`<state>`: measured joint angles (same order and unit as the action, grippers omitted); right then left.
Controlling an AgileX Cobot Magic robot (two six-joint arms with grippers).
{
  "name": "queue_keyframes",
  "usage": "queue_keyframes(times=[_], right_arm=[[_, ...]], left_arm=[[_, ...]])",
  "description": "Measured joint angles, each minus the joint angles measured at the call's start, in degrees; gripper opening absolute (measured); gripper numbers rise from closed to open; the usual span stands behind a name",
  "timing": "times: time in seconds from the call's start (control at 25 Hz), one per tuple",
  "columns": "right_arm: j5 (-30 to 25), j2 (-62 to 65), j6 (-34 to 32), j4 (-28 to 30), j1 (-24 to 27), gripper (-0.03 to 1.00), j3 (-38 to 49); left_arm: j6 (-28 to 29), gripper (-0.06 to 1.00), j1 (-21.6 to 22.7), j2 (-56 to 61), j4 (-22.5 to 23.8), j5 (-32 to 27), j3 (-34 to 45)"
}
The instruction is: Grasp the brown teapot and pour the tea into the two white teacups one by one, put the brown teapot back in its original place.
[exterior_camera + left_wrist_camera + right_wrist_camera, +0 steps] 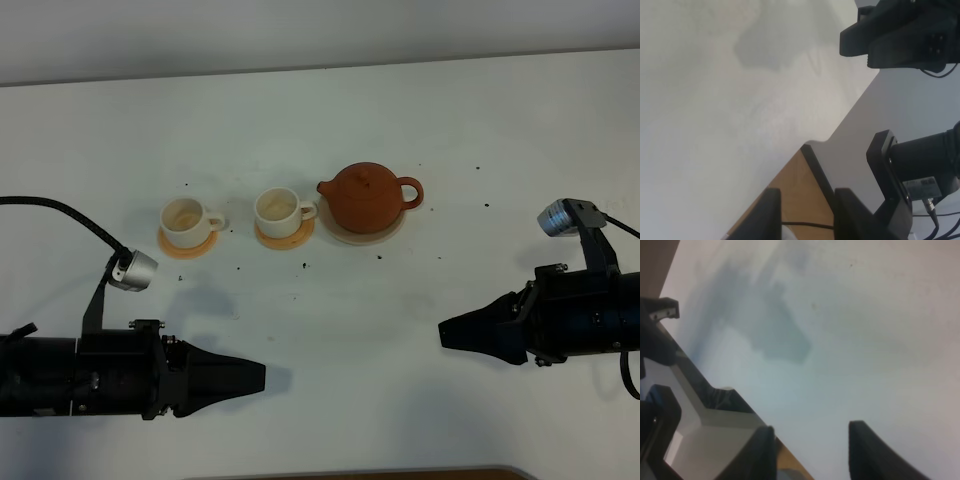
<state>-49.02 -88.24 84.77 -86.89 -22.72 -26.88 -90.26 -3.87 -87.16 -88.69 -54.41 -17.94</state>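
The brown teapot [365, 197] stands upright on its pale beige saucer [372, 236] at the back middle of the white table, spout to the left, handle to the right. Left of it stand the two white teacups [280, 209] [186, 220], each on an orange coaster. My left gripper [255, 377] hovers low at the front left, well short of the cups. In the left wrist view it [805, 215] is open and holds nothing. My right gripper [447, 333] sits at the front right, below and to the right of the teapot. The right wrist view also shows it [812, 452] open and holding nothing.
Small dark specks [305, 265] are scattered on the table around the cups and saucer. The table's front edge [400, 472] runs just below both arms, with a wooden strip beyond it. The right arm [900, 35] shows in the left wrist view.
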Motion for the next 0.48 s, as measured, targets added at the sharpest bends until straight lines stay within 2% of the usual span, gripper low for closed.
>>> queue_keyframes(times=[0.48], right_arm=[[0.00, 0.00, 0.00, 0.00, 0.00, 0.38, 0.00]], left_arm=[[0.00, 0.30, 0.00, 0.00, 0.00, -0.07, 0.00]])
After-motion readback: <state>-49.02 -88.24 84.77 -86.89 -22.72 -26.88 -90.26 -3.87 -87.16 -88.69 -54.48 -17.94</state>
